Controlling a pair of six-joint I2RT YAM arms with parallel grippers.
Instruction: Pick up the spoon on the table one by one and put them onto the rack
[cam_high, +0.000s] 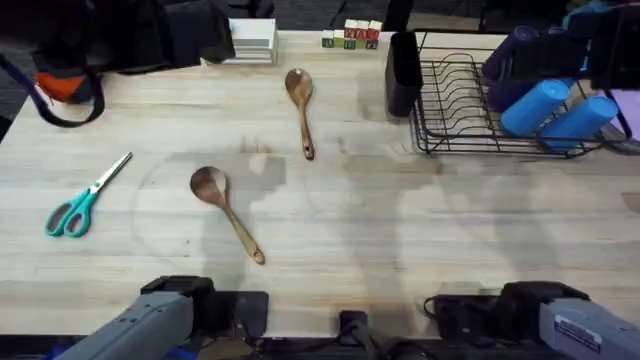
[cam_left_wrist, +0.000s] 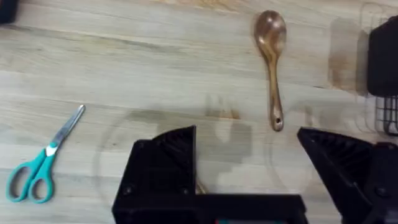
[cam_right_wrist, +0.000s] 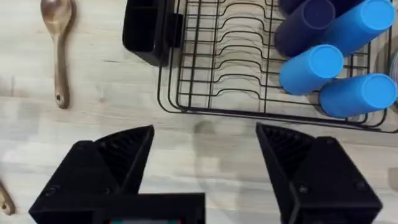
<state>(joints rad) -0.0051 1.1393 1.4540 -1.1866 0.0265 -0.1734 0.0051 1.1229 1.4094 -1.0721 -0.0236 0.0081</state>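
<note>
Right now both wooden spoons lie flat on the table (cam_high: 420, 230), and neither one is on the rack (cam_high: 470, 105) yet. The near spoon (cam_high: 226, 209) lies close in front of the left arm's base. Its bowl sits farther from the robot and more to the left, and its slim handle slants back toward the robot and to the right. The far spoon (cam_high: 301, 108) lies farther out, near the middle of the table. Its bowl points away and its handle runs almost straight back toward the robot. The rack stands at the far right, with its tall black holder (cam_high: 402, 72) at the end nearest the far spoon. Blue cups (cam_high: 560, 110) already rest in the rack.

The left gripper (cam_left_wrist: 249, 180) has its fingers spread wide and holds nothing. The right gripper (cam_right_wrist: 205, 168) is spread wide and holds nothing too, and it looks out at the rack. I think the left arm is the closer one for the near spoon. It would need to turn so its fingers close across that slanting handle. Teal scissors (cam_high: 82, 202) lie well off to the left.
</note>
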